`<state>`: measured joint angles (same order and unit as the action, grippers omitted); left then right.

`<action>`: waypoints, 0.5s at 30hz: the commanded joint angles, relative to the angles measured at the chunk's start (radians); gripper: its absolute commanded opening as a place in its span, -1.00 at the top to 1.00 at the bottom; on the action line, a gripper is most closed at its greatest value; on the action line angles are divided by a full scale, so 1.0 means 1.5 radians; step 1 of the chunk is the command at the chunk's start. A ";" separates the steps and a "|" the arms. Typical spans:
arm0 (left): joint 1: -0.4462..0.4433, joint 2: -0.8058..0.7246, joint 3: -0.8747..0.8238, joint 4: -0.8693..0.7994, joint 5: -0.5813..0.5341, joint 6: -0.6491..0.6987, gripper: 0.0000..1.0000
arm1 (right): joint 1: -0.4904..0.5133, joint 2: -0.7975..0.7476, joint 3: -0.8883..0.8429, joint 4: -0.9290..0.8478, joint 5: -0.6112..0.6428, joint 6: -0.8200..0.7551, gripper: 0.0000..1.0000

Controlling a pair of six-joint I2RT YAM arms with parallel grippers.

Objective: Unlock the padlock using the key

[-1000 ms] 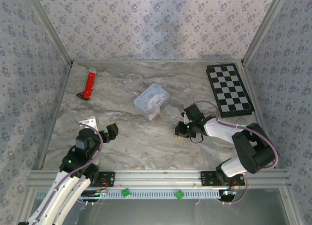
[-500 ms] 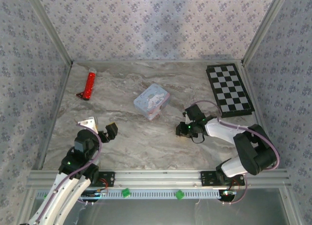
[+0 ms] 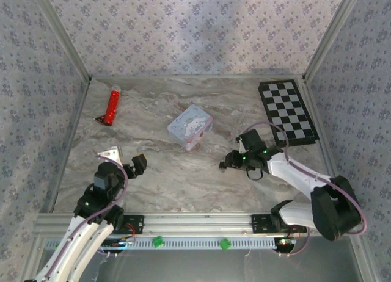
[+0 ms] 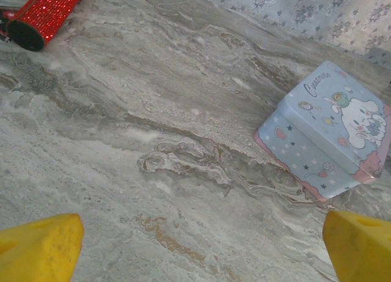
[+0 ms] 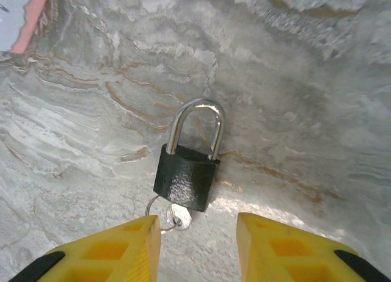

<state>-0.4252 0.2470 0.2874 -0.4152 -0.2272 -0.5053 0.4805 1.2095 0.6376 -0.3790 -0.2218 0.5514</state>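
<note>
One padlock (image 5: pixel 186 177), grainy black body and smooth silvery U-shackle, lies flat on the veined marble table (image 5: pixel 305 111), just ahead of your right gripper (image 5: pixel 197 233), its yellow fingers (image 5: pixel 104 251) spread. One small key (image 5: pixel 178 218) on a ring touches its base. Your left gripper (image 4: pixel 198 248) also stands spread.

Bright, even, soft-shadowed light; wrist views slightly blurred, glare on the shackle (image 5: pixel 195 126).

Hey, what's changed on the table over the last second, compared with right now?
The right gripper drew back slightly as its elbow swung outward. It is opening just short of the small black padlock, gripping nothing. The open left gripper, pastel cartoon tin, red glittery tube and black-and-white chessboard kept their places.
</note>
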 commanded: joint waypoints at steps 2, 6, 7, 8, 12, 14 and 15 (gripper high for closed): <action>0.005 0.025 0.043 -0.014 -0.051 0.001 -1.00 | -0.024 -0.088 0.050 -0.063 0.043 -0.036 0.16; 0.004 0.077 0.066 0.018 -0.101 -0.040 -1.00 | -0.050 -0.172 0.057 -0.041 0.100 -0.037 0.14; 0.004 0.087 0.067 0.036 -0.108 -0.042 -1.00 | -0.058 -0.188 0.060 -0.033 0.115 -0.038 0.14; 0.003 0.098 0.071 0.056 -0.120 -0.042 -1.00 | -0.065 -0.203 0.064 -0.023 0.138 -0.039 0.14; 0.001 0.146 0.115 0.122 -0.195 -0.001 -1.00 | -0.080 -0.241 0.073 0.030 0.214 -0.079 0.10; 0.001 0.175 0.138 0.144 -0.243 0.014 -1.00 | -0.089 -0.251 0.076 0.049 0.258 -0.095 0.07; 0.002 0.191 0.148 0.160 -0.266 0.027 -1.00 | -0.092 -0.258 0.076 0.056 0.292 -0.105 0.07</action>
<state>-0.4255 0.4957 0.4397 -0.2928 -0.4835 -0.5171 0.3565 0.8455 0.7235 -0.3477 0.0566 0.4564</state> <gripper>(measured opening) 0.999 0.465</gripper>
